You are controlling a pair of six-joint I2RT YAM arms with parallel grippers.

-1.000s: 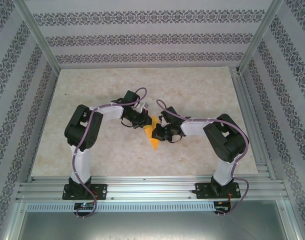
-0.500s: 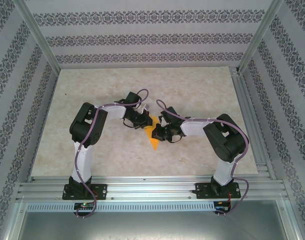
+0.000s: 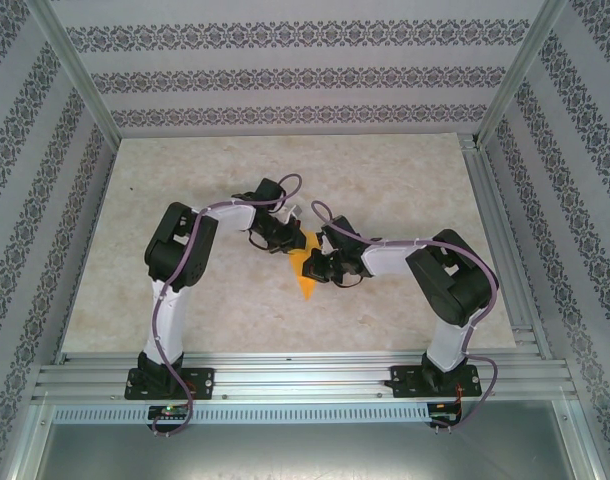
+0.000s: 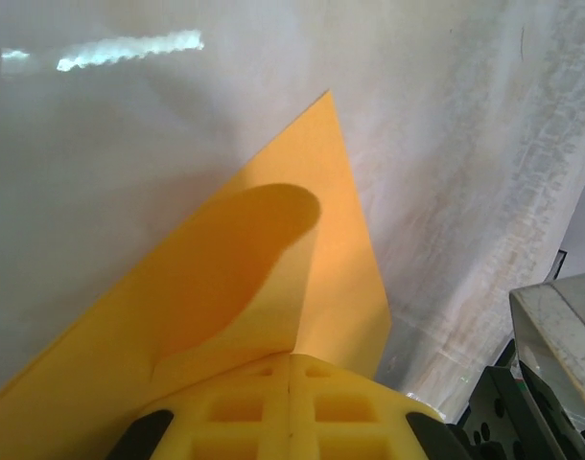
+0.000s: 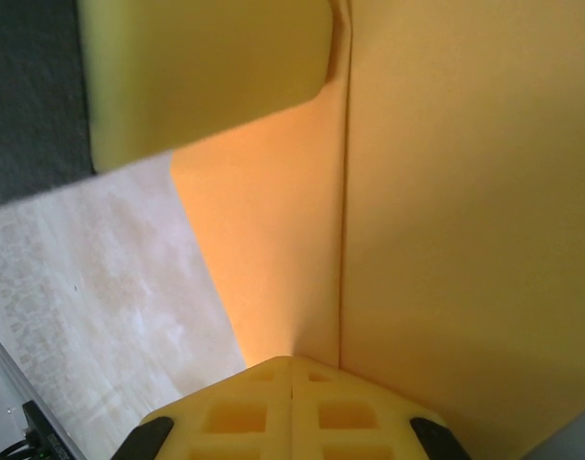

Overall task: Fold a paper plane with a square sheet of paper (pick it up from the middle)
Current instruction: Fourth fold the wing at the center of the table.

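Observation:
The square sheet of paper (image 3: pixel 304 272) is orange-yellow and folded to a pointed outline, its tip aimed at the near edge of the table. Both grippers hold it at mid-table. My left gripper (image 3: pixel 291 244) is shut on its far left edge. In the left wrist view the paper (image 4: pixel 273 249) rises from the closed left gripper (image 4: pixel 291 356) to a point. My right gripper (image 3: pixel 315 266) is shut on the right side. In the right wrist view a straight crease runs up the paper (image 5: pixel 446 240) from the closed right gripper (image 5: pixel 291 359). A left fingertip (image 5: pixel 206 67) presses the paper's top edge.
The beige marbled tabletop (image 3: pixel 185 180) lies open all round the arms. Aluminium frame rails (image 3: pixel 495 230) edge the table at the right and along the front. Patterned walls enclose the back and sides.
My left arm has swung right, bringing its elbow and gripper closer to the right gripper. The paper has shifted slightly left with both grips kept.

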